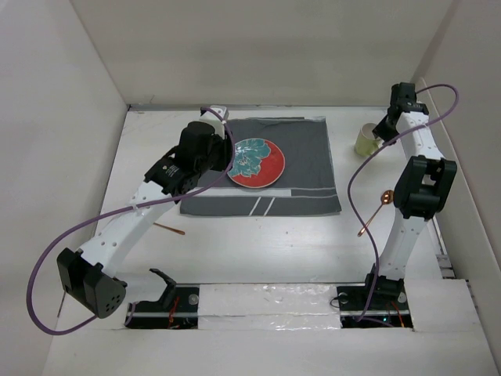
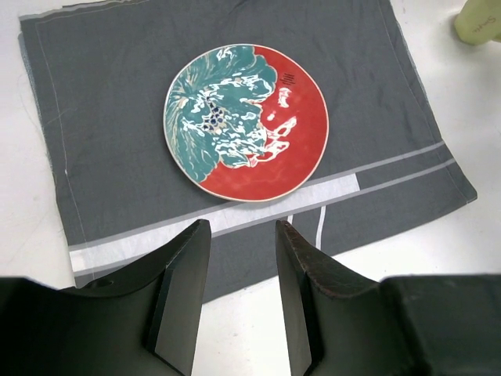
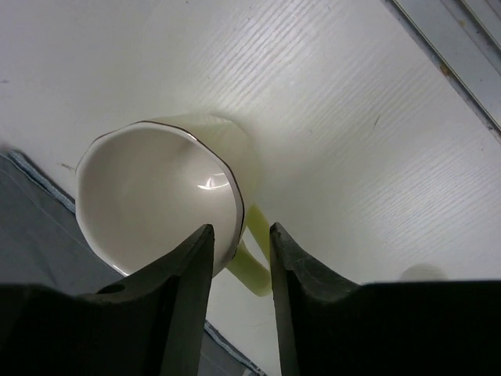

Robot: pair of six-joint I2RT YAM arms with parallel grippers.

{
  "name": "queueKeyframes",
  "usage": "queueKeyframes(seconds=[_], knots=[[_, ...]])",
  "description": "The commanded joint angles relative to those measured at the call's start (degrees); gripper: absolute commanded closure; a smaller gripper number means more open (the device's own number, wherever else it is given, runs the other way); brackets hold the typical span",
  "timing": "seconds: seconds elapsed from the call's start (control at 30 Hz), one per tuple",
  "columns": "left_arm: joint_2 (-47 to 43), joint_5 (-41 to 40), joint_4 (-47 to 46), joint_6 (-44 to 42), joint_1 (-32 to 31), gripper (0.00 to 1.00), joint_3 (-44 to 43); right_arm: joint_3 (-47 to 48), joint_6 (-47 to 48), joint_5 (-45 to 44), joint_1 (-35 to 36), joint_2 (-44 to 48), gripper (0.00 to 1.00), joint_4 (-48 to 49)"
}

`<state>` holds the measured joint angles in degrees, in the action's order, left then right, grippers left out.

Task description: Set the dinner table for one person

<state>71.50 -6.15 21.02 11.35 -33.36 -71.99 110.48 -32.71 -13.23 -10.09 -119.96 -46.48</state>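
Right claw (image 3: 239, 229): jaws half-spread, straddling the mug's wall where the handle joins; whether they were already pinching it could not be told.
Handle (image 3: 254, 270): directly between the two fingers, running back toward the wrist, roughly in line with the gap.
Mug (image 3: 156, 196): upright and empty, mouth up, its bowl mostly ahead of and left of the left finger.
Deciding relation: the handle lay inside the gap, not beside it, so closing the jaws would probably catch it without any sideways shift.
Table (image 3: 352, 117): bare white surface under the mug and to the claw's right.
Cloth (image 3: 31, 211): its edge just left of the mug; the mug stood off it.
Right arm pose: stretched far forward, wrist tipped down over the mug.
Spoon (image 1: 376, 211): well behind the right claw, toward its base, on the bare table.
Left claw (image 2: 243, 223): released, nothing between the jaws, poised over the cloth's near edge.
Plate (image 2: 245, 121): straight ahead of the left claw, flat on the cloth.
Nearer arm: the right, already at the mug; the left was well apart from it.
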Motion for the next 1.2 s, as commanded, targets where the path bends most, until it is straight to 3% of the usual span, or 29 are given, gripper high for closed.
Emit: queueKeyframes(seconds=[0.0, 0.03, 0.1, 0.13, 0.37, 0.67, 0.93, 1.17], knots=[[-0.75, -1.05, -0.45, -0.55, -0.03, 0.64, 0.18, 0.18, -0.77, -0.39, 0.16, -0.44, 0.65, 0.78], [-0.93, -1.05, -0.28, -0.54, -0.03, 0.64, 0.18, 0.61, -0.86, -0.39, 0.16, -0.88, 0.76, 0.60], [-1.19, -1.14, -0.10, -0.54, -0.03, 0.64, 0.18, 1.14, -1.21, -0.47, 0.16, -1.33, 0.87, 0.95], [-1.28, -1.32, -0.10, -0.46, -0.03, 0.64, 0.18, 1.23, -1.30, -0.82, 0.16, -1.15, 1.00, 1.04], [-2.16, -3.16, 0.43, -0.46, -0.03, 0.65, 0.00, 2.81, -0.25, -1.80, -0.37, 3.67, 1.00, 5.33], [-1.72, -3.52, -0.01, -0.28, -0.03, 0.65, -0.44, 5.80, 2.30, 4.53, 6.39, 8.25, 1.00, 7.81], [-1.19, -3.17, -0.01, -0.02, -0.03, 0.65, -0.88, 14.14, 2.04, 7.17, 13.86, 1.67, 1.00, 7.02], [-0.93, -2.28, 0.25, 0.42, -0.03, 0.65, -0.96, 30.74, 1.60, 5.94, 17.11, -11.07, 1.00, 2.11]])
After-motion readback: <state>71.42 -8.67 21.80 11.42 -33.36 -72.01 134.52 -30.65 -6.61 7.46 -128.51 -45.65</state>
